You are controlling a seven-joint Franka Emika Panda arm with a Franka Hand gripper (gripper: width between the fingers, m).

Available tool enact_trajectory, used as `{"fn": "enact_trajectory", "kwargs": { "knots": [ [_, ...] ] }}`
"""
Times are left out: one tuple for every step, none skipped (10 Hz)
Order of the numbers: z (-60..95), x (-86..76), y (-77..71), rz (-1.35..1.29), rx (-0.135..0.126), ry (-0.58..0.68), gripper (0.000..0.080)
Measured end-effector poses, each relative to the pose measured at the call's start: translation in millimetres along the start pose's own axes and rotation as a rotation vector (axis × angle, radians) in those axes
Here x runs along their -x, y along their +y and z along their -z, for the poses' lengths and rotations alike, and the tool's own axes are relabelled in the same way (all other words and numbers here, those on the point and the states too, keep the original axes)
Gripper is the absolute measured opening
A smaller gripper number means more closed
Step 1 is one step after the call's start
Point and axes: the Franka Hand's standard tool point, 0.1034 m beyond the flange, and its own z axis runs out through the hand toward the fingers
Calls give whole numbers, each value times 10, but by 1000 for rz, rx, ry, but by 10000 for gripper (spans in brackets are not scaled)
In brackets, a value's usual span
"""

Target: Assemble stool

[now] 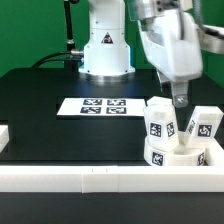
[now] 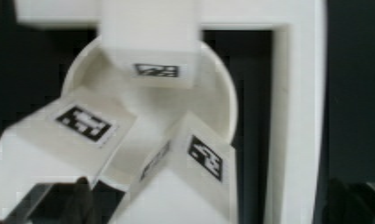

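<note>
The white plastic round disc seat (image 1: pixel 172 152) lies on the black table (image 1: pixel 60 130), in the corner of the long white border rail (image 1: pixel 80 177) at the exterior view's right. Three white blocky legs with black-and-white tags stand on the seat. The wrist view shows the tagged seat (image 2: pixel 157 90) and leg (image 2: pixel 68 125) very close. The two-finger gripper (image 1: pixel 180 100) hangs between the legs; its fingers hold nothing. The marker board (image 1: pixel 98 106) lies well apart.
</note>
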Motion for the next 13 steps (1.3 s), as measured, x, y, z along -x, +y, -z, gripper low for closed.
{"fn": "enact_trajectory", "kwargs": {
  "knots": [
    [-3, 20, -6, 171, -1, 2, 648],
    [-6, 7, -10, 382, 29, 9, 648],
    [-4, 24, -55, 516, 52, 10, 648],
    [-7, 45, -91, 576, 54, 16, 648],
    [-11, 19, -81, 711, 55, 14, 648],
    [-10, 4, -79, 805, 58, 13, 648],
    [-9, -4, -78, 875, 60, 13, 648],
    [-5, -44, -72, 1080, 75, 19, 648],
    [-22, -86, -89, 1234, 64, 45, 648],
    [-51, -99, -50, 1413, 73, 32, 648],
    [-50, -121, -54, 1610, 71, 22, 648],
    [-43, -150, -36, 1664, 76, 0, 648],
    [-33, -199, -36, 1792, 96, 5, 648]
  ]
}}
